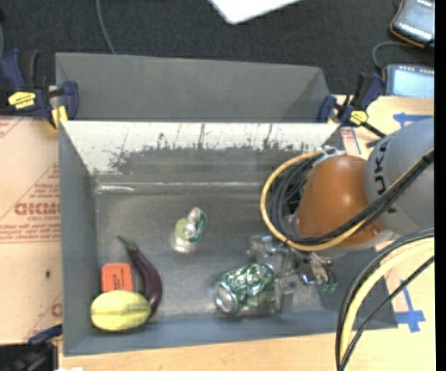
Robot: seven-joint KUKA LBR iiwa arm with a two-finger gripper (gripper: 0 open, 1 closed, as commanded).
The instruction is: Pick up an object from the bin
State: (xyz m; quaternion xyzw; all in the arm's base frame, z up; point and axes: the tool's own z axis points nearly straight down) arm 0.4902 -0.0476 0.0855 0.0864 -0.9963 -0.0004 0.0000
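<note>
Gripper (286,270) sits low at lower right of frame, against the crushed green-and-silver metal can (243,287). Its opening cannot be told, and the can lies on the floor, so grasp and lift are judged outstanding. Grey metal bin (145,207) floor is mostly bare; the curved purple aubergine (148,278) lies well apart, lower left.

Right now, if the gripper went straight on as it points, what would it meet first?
Probably the crushed green can at the gripper; depth is unclear, so it might instead reach the bin floor beside it.
</note>
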